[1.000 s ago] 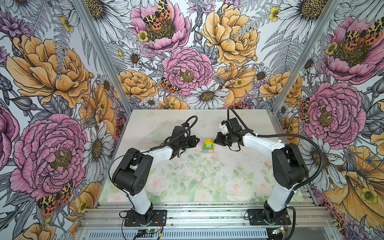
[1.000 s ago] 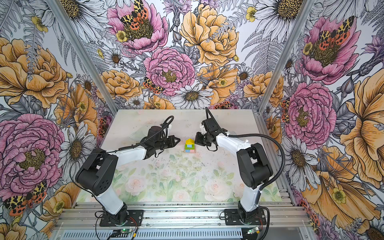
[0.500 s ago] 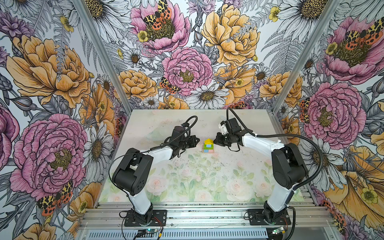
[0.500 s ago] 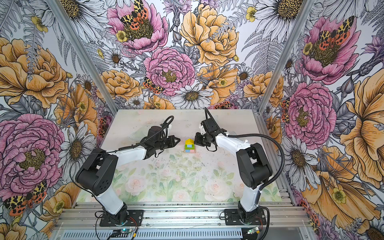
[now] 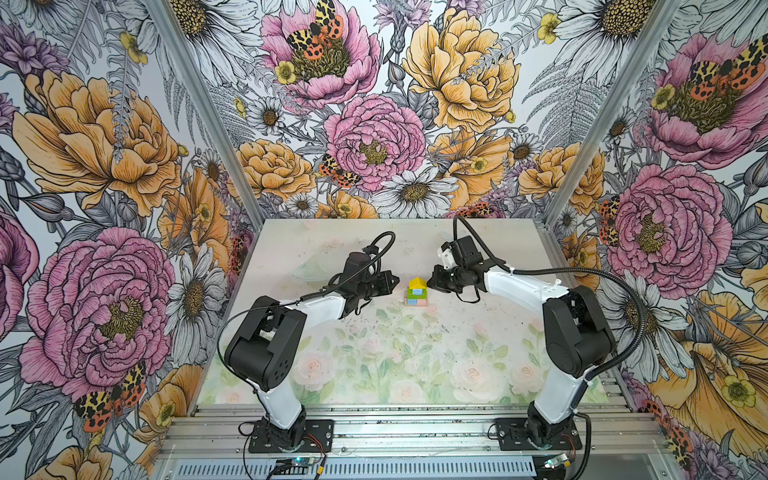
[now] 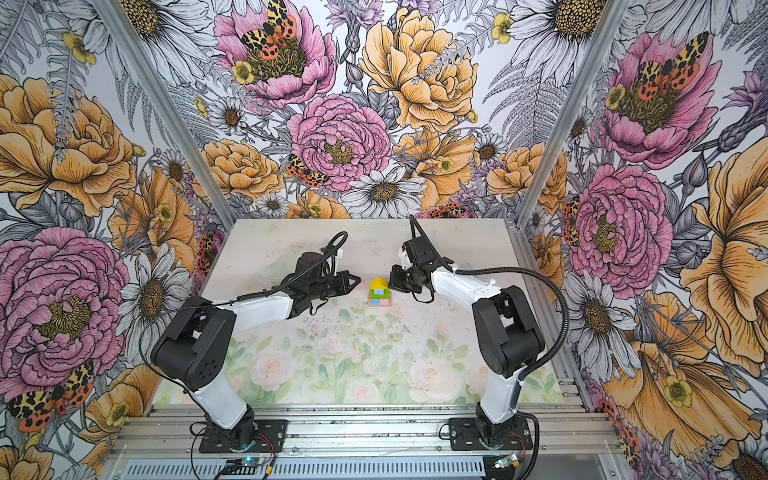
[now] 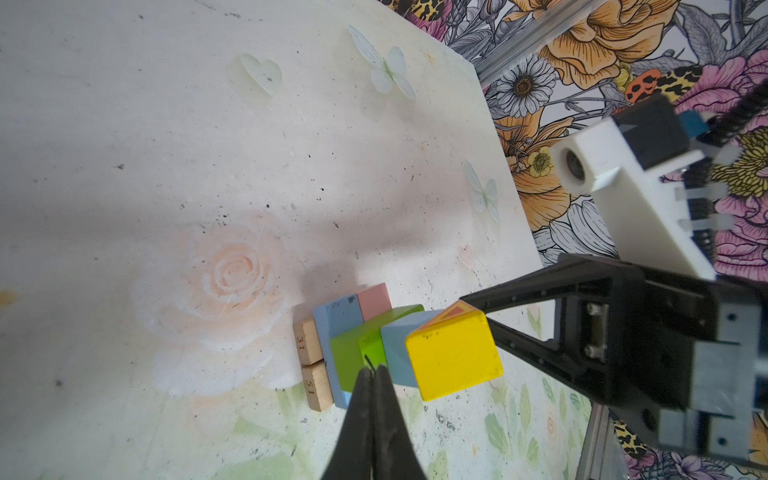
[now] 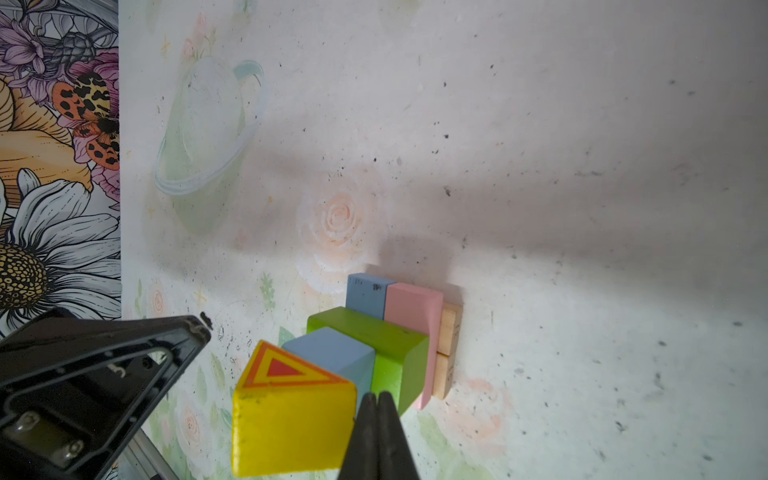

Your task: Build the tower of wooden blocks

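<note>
Desk (image 5: pixel 374 357): pale, flower-printed surface; the two arm bases stand on the rail in front of its near edge.
Left claw (image 5: pixel 397 284): jaws together, holding nothing. Its tip is just beside the tower's left side, at the height of the green brick. Whether it touches cannot be told.
Right claw (image 5: pixel 430 284): jaws together, holding nothing. Its tip is just beside the tower's right side, near the roof.
Tower (image 5: pixel 417 293): upright on the desk between the two claw tips, slightly beyond the desk's middle.
Planks (image 7: pixel 309 345): two tan pieces side by side, flat on the desk, numbered ends showing.
Blue brick (image 7: pixel 336 316) and pink brick (image 7: pixel 374 301): side by side on the planks.
Green brick (image 7: pixel 353 353): laid across both bricks.
Cube (image 7: pixel 395 353): light blue, on the green brick.
Roof (image 7: pixel 453 357): yellow wedge on top of the cube, with a red triangle on its end face.
Wall (image 5: pixel 374 137): large printed flowers behind the desk.
</note>
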### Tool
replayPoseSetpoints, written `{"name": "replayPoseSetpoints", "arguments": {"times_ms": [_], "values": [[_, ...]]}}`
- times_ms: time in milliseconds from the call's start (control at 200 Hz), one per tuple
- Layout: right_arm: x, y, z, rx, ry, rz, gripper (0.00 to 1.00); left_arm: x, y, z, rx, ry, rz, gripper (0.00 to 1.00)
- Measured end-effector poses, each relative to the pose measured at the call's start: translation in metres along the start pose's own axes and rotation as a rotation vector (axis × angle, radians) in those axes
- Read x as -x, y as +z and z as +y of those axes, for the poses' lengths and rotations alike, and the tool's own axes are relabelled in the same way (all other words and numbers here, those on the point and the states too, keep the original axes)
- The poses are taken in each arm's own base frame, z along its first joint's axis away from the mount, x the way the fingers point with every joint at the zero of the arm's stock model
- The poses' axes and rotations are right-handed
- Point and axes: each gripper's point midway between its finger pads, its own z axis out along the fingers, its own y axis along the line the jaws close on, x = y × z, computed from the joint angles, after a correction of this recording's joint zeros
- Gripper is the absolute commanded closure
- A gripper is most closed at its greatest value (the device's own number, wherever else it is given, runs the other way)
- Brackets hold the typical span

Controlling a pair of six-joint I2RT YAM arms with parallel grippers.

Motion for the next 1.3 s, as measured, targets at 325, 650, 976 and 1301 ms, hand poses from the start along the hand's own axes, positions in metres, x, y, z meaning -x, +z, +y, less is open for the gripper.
{"name": "replayPoseSetpoints", "arguments": {"times_ms": [325,650,976,1301], "values": [[-0.014,-0.006,-0.015,-0.050,0.034,-0.007,1.00,0.000,0.000,0.000,0.000,0.001,0.000,1.00],[-0.037,-0.035,-0.008,-0.034,0.043,-0.081,1.00,0.008,-0.015,-0.008,-0.009,0.032,-0.035,1.00],[-0.063,-0.015,-0.016,0.056,0.139,-0.108,1.00,0.005,-0.020,-0.005,-0.002,0.029,-0.035,1.00],[-0.044,-0.016,0.006,0.211,0.177,-0.204,1.00,0.010,-0.026,-0.006,-0.005,0.031,-0.053,1.00]]}}
